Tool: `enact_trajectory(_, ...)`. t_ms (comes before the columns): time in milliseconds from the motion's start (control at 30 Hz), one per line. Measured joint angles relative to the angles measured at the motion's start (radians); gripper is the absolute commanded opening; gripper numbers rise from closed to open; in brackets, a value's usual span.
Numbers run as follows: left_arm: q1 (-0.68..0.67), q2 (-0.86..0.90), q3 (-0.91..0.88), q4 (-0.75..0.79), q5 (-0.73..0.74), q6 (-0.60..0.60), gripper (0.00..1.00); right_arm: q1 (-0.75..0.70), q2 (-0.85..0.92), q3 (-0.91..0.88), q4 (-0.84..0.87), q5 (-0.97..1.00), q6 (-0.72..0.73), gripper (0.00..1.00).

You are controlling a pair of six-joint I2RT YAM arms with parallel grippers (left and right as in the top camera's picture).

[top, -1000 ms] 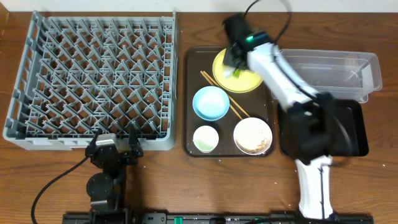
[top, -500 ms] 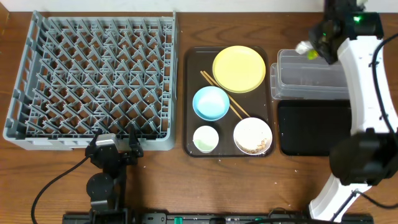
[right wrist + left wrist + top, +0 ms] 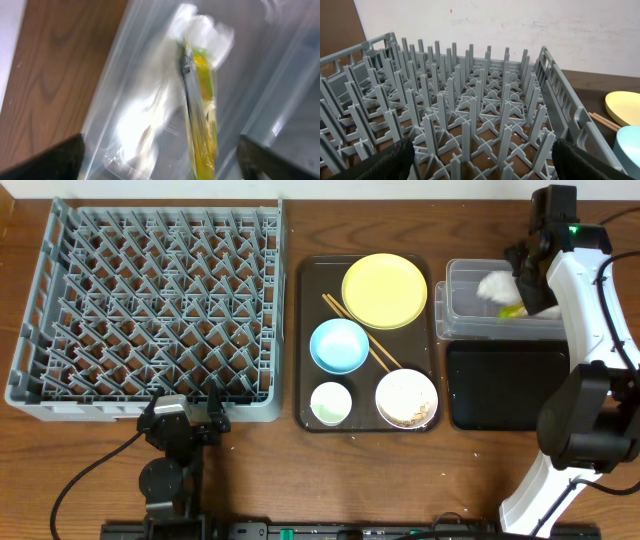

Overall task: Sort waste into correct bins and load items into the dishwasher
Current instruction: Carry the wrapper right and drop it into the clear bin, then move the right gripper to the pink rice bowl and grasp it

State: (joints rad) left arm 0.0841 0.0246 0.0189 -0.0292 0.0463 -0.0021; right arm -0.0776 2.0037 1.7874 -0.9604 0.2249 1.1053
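My right gripper [image 3: 528,275] hangs open over the clear tub [image 3: 470,320]. Below it the white napkin [image 3: 495,283] and the green-and-yellow sachet [image 3: 513,310] are loose inside the tub. In the right wrist view the sachet [image 3: 202,115] and napkin [image 3: 200,27] are blurred between the spread jaws of the right gripper [image 3: 160,160], touching neither. My left gripper [image 3: 187,402] rests open at the grey dish rack's [image 3: 150,300] front wall; its wrist view shows the left gripper [image 3: 482,162] empty before the rack pegs [image 3: 470,100].
The brown tray [image 3: 305,330] holds a yellow plate [image 3: 384,290], blue bowl [image 3: 339,345], small white cup [image 3: 331,402], chopsticks [image 3: 385,357] and a white bowl [image 3: 406,398] with food scraps. The black tray [image 3: 505,385] lies in front of the tub.
My right gripper carried the napkin and sachet from the yellow plate to the clear tub, then opened and let them go. The left arm has not moved.
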Motion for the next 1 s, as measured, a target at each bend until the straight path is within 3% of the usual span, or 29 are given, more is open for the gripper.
enact_trajectory(367,0.0,0.0,0.0,0.0,0.0,0.0,0.89,0.09,-0.078,0.05,0.048,-0.141,-0.48,0.99)
enact_trajectory(533,0.0,0.0,0.0,0.0,0.0,0.0,0.89,0.233,-0.166,0.073,0.031,-0.233,-0.674,0.98)
enact_trajectory(767,0.0,0.0,0.0,0.0,0.0,0.0,0.89,0.447,-0.164,0.069,0.005,-0.273,-0.762,0.99)
enact_trajectory(900,0.0,0.0,0.0,0.0,0.0,0.0,0.89,0.52,-0.137,0.054,-0.08,-0.257,-0.735,0.94)
enact_trajectory(1000,0.0,0.0,0.0,0.0,0.0,0.0,0.89,0.531,-0.111,0.032,-0.186,-0.253,-0.7,0.83)
